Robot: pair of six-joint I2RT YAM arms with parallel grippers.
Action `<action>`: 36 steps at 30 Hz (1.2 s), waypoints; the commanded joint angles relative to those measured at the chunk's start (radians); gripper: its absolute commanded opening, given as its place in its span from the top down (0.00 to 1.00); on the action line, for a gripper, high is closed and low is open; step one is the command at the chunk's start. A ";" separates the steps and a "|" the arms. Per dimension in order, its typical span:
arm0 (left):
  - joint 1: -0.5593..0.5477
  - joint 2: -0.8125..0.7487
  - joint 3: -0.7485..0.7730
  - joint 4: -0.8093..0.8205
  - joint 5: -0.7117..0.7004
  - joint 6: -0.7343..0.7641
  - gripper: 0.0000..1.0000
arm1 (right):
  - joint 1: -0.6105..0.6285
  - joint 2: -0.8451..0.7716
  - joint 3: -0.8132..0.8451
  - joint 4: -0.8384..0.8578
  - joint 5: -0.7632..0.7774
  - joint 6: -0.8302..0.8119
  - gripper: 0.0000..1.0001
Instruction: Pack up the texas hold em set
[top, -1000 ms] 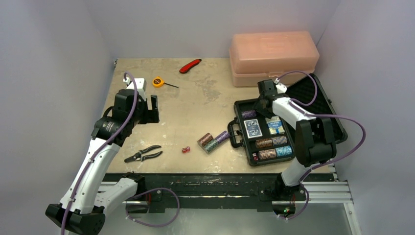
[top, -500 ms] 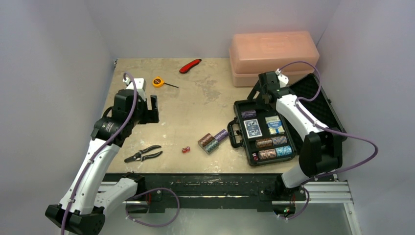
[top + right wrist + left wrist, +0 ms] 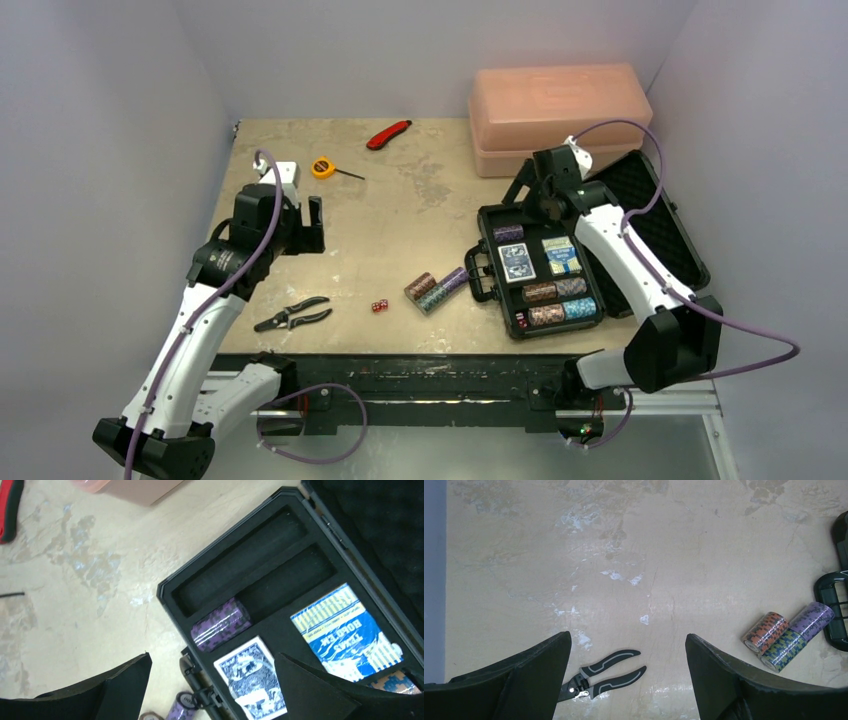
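The black case (image 3: 484, 215) lies open at the right, lid (image 3: 650, 215) folded back. In its foam sit a purple chip roll (image 3: 508, 233), two blue card decks (image 3: 517, 262), several more chip rolls (image 3: 558, 300) and red dice (image 3: 521, 321). Three chip rolls (image 3: 436, 286) and two red dice (image 3: 379, 306) lie loose on the table left of the case. My right gripper (image 3: 530, 188) is open and empty above the case's far left corner; the purple roll (image 3: 220, 624) and decks (image 3: 252, 680) show below it. My left gripper (image 3: 314, 218) is open and empty at the left, high over the table.
A translucent pink box (image 3: 558, 115) stands behind the case. A red utility knife (image 3: 389, 134) and yellow tape measure (image 3: 323, 167) lie at the back. Black pliers (image 3: 292, 315) lie near the front left, also in the left wrist view (image 3: 606, 674).
My right arm has swung outward to the right and its gripper has lifted back from the case's top slot, where the purple roll stays. The left arm has not moved.
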 commanded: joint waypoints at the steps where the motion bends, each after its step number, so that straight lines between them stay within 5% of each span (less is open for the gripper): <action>1: -0.004 -0.016 0.000 0.030 0.009 0.011 0.16 | 0.055 -0.033 0.052 -0.072 -0.028 0.012 0.01; 22: -0.004 -0.041 0.001 0.035 0.059 -0.001 0.16 | 0.406 -0.110 -0.172 -0.103 -0.048 0.563 0.03; 36: -0.004 -0.055 -0.001 0.039 0.063 -0.001 0.16 | 0.515 -0.072 -0.209 -0.079 -0.041 0.710 0.04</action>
